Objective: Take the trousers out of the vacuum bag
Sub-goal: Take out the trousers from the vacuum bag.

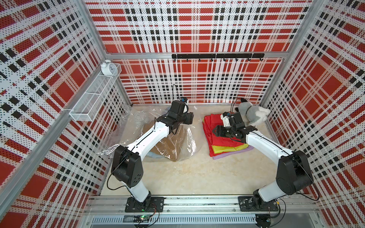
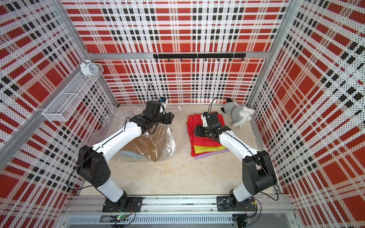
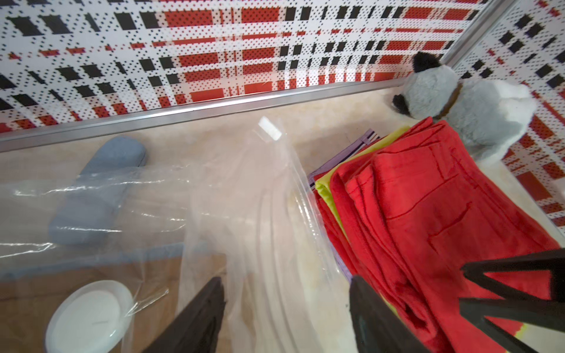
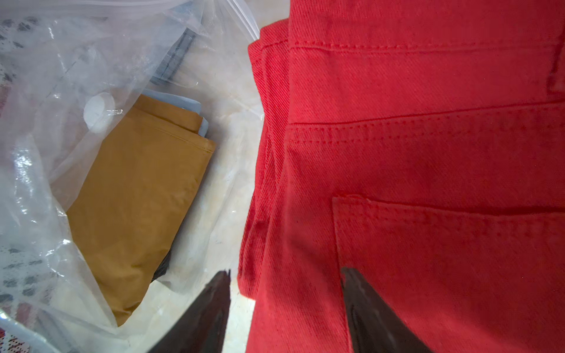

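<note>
With jaws apart and empty, the left hand [image 3: 287, 324] should probably pinch the vacuum bag [image 4: 39, 183] by its mouth and lift, letting the equally open right hand [image 4: 286, 311], over the red trousers [image 4: 428, 183] on the worktop [image 1: 187, 173], reach the mustard brown trousers [image 4: 137, 198] inside.

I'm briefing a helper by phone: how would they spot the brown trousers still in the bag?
Under the left arm lies the crinkly clear vacuum bag. Inside it, by the round white valve cap, are the folded mustard-brown trousers, the only brown cloth, atop light blue ones.
</note>
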You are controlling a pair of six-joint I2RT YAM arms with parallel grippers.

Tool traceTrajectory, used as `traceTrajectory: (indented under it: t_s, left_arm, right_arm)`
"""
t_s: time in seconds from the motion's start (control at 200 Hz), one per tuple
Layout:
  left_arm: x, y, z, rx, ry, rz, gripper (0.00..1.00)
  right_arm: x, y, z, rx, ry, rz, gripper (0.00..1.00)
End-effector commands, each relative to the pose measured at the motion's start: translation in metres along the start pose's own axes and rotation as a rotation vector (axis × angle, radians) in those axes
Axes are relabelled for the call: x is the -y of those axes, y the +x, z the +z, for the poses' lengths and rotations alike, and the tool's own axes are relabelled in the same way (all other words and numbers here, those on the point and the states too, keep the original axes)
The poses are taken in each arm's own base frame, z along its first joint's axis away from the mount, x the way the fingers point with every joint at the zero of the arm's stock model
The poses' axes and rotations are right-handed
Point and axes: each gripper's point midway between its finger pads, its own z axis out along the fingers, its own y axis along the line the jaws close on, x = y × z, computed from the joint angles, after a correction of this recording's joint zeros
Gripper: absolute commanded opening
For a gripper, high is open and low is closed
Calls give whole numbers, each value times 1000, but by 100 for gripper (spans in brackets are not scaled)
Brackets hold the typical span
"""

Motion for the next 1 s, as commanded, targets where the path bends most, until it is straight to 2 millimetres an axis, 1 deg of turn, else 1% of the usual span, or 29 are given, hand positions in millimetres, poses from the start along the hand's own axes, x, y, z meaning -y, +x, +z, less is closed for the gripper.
traceTrajectory:
  t_s: [0.0,0.12,0.185,0.251,0.321,0.351,0.391,0.461,0.606,0.636,0.651,0.732,0.837,0.932,0.992]
  left_arm:
    - [-11,1,4,-10,-66,1,67]
    - [-15,11,11,-44,-85,10,66]
    - [-16,17,15,-65,-85,13,62]
    - [-16,21,17,-77,-83,13,53]
    - [-15,21,16,-77,-81,12,34]
    - [-16,21,15,-75,-81,11,28]
    - [-16,20,14,-75,-78,10,23]
    - [-15,18,10,-67,-69,7,17]
    - [-11,11,-2,-43,-33,18,0]
    - [-11,10,-5,-36,-28,22,0]
    - [-11,9,-6,-32,-24,25,0]
    - [-10,10,-12,-19,-2,47,0]
    - [-23,9,-17,15,15,28,0]
    - [-28,-1,-28,56,60,-10,0]
    - [-32,-8,-36,91,57,-23,0]
  right_arm:
    - [-6,-3,3,13,-12,-1,63]
    - [-8,-2,5,9,-20,0,63]
    - [-10,-2,6,9,-26,-3,63]
    - [-15,-2,8,6,-34,-9,63]
    - [-22,-1,10,2,-47,-20,63]
    - [-27,-1,12,0,-55,-27,63]
    - [-33,1,15,-7,-67,-35,63]
    - [-47,3,21,-16,-92,-49,62]
    - [-81,10,39,-34,-183,-57,61]
    - [-88,11,44,-34,-206,-66,60]
    - [-92,12,46,-37,-218,-42,60]
    - [-105,17,63,-54,-263,-26,59]
    - [-119,27,87,-97,-291,-20,58]
    - [-132,32,105,-117,-322,-12,58]
    - [-136,34,116,-128,-338,9,59]
